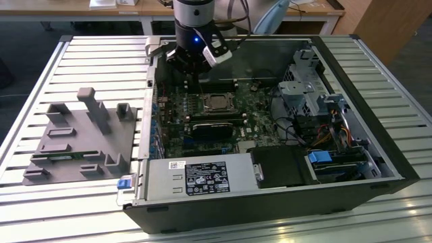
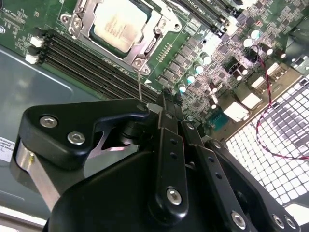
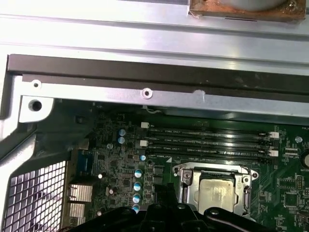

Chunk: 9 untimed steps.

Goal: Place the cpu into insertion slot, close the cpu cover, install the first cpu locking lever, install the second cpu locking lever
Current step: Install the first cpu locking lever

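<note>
Item: small flat square silvery-grey cpu [image 2: 118, 24], seated in the square silver-rimmed insertion slot [image 1: 206, 97] on the green motherboard of an open black computer case [image 1: 270, 207], which lies on a slatted metal table [image 1: 378, 61]. The thin silver cpu cover [image 2: 153, 30] frames the chip and lies flat over it. A thin wire lever [image 2: 139, 82] stands upright at the socket's corner. The black end effector [image 1: 196, 78] hangs near the slot, at 11 o'clock from it in the exterior view; it is clenched on nothing. A grey moulded fixture [image 1: 74, 142] lies at 9 o'clock from the case.
</note>
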Tool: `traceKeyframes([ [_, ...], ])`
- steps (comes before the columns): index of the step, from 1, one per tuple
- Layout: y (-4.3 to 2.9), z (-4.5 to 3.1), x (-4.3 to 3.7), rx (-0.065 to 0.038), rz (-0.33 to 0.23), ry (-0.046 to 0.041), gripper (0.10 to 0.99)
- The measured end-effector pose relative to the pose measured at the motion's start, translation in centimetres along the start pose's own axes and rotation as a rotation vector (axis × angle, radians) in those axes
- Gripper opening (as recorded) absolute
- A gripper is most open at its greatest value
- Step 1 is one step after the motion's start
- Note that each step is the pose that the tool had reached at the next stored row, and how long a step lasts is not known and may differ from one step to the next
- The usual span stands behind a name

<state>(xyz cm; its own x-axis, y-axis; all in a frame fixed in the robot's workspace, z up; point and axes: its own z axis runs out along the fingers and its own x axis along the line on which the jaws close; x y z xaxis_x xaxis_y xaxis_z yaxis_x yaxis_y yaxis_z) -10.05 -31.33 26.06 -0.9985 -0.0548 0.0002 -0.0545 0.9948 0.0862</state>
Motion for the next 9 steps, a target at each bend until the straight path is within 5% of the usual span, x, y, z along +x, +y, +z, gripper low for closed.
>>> traceKeyframes([
  [9, 0.92, 0.28, 0.10, 0.000, 0.000, 0.0000, 0.106],
])
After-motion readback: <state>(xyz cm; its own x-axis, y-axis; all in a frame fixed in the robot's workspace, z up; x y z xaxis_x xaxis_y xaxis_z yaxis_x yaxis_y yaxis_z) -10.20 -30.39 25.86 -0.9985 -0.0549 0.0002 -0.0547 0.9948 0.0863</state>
